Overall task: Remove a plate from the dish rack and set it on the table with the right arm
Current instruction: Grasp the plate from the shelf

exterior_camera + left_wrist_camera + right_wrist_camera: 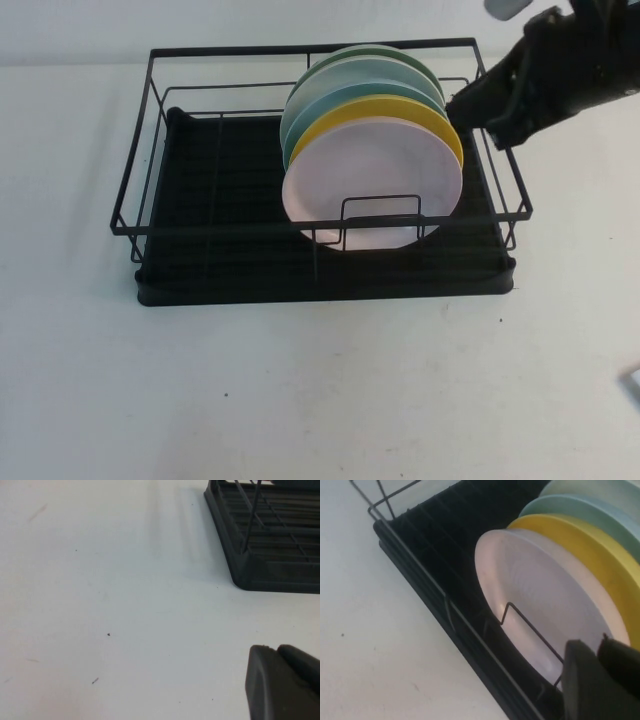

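The pale pink plate [372,185] is standing upright at the front of the stack, in the right half of the dish rack [200,262], leaning back against the yellow plate [420,112] with the light blue plate [340,100] and a green plate [385,53] lining up behind it, and a small wire divider [381,205] is crossing its lower face. The right gripper [470,112] is hovering at about two o'clock from that plate, just beside the yellow rim over the rack's right rail, not touching the pink one; its fingers are nearly together; whether they are starting to open I cannot tell. Nothing is lifted yet, so the grasp, the pull out of the rack and the set-down on the table [320,400] are all waiting. The left gripper [282,682] is sitting low over the bare table out at nine o'clock from the rack, and it is shut on nothing
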You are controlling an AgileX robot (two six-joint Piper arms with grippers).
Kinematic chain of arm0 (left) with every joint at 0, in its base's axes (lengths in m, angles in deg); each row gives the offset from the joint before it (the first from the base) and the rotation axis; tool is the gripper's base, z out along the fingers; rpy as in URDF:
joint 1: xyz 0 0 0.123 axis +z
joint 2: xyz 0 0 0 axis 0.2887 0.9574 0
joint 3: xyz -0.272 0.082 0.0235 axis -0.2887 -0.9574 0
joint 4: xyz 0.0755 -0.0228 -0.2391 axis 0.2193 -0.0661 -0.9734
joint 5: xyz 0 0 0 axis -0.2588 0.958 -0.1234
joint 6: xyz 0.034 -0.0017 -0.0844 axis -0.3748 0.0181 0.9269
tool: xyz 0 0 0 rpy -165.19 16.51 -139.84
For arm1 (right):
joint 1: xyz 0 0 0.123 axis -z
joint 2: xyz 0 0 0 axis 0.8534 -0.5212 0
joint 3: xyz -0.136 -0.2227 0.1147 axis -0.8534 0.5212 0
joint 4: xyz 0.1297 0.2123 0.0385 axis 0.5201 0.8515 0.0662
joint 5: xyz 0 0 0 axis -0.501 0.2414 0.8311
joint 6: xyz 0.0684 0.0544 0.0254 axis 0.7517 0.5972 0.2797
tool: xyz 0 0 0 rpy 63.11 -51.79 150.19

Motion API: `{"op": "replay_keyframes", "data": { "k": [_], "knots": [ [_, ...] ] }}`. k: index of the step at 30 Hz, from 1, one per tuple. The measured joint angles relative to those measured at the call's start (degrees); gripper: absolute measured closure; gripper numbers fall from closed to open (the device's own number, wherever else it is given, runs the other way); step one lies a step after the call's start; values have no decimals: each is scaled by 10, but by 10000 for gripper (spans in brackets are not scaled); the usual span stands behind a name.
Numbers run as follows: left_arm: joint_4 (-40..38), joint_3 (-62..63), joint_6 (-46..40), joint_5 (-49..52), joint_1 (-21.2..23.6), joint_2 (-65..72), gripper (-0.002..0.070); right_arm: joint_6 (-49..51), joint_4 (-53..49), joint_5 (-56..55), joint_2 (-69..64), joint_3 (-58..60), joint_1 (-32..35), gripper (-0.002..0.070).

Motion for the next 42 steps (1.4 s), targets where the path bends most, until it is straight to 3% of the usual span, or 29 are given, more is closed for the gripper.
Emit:
{"op": "replay_keyframes", "data": {
  "k": [5, 9, 20, 42],
  "knots": [
    [0, 0, 0, 0, 0, 0, 679, -64, -15, 13, -44, -44, -21, 461],
    [0, 0, 0, 0, 0, 0, 679, -114, -21, 14, -63, -54, -22, 381],
    [0, 0, 0, 0, 0, 0, 679, -197, -19, -27, -112, -56, -25, 374],
    [0, 0, 0, 0, 0, 0, 679, -268, 0, -100, -158, -60, -34, 377]
  ]
}}
